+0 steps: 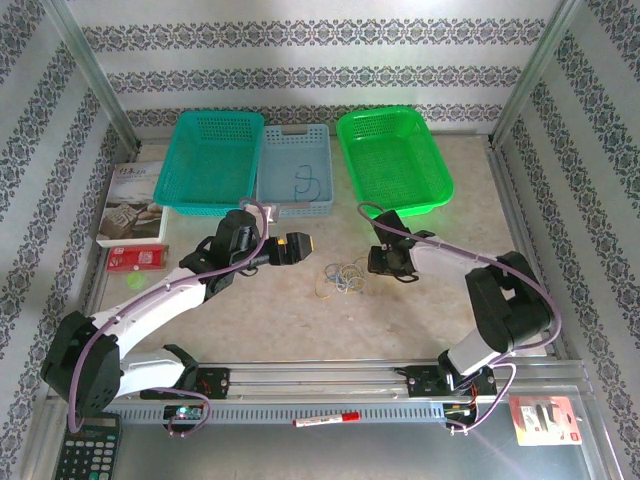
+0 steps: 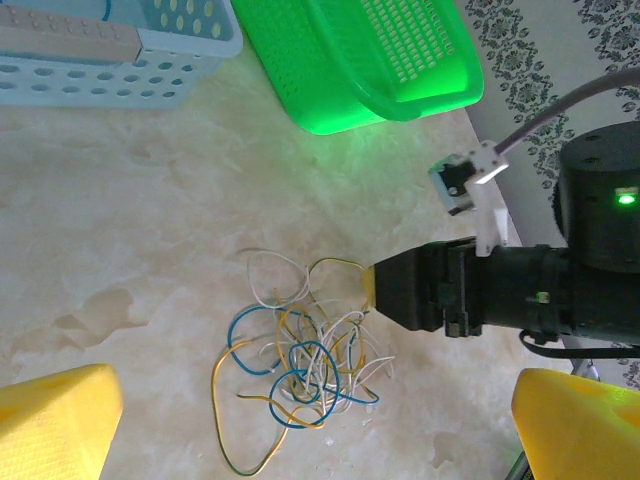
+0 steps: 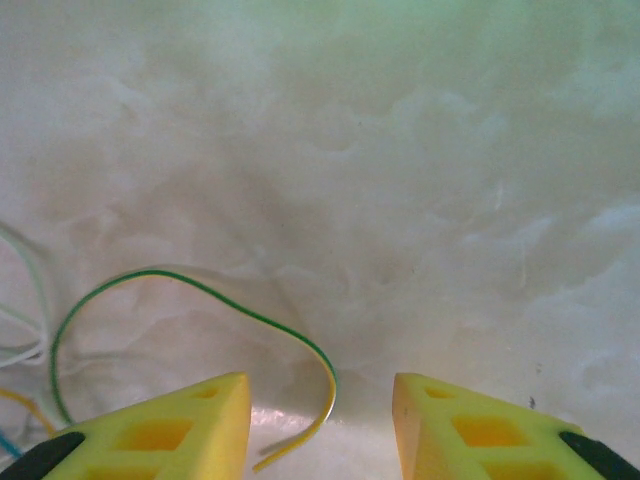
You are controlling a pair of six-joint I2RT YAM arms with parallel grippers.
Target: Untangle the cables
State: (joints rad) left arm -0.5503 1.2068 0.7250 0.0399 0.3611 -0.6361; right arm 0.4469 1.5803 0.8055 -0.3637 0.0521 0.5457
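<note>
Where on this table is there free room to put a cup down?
Bare tabletop lies between the cables and the near rail, and between the right arm and the green basket. It's crowded in the middle, where the left gripper and right gripper flank the cables.

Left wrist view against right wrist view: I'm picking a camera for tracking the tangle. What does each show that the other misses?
Left wrist: the whole bunch of cables, the green basket and the right pincer at the bunch's edge. Right wrist: a close look at one green-and-yellow wire end lying between open jaws. Shared: the marbled tabletop and some of the cables.
</note>
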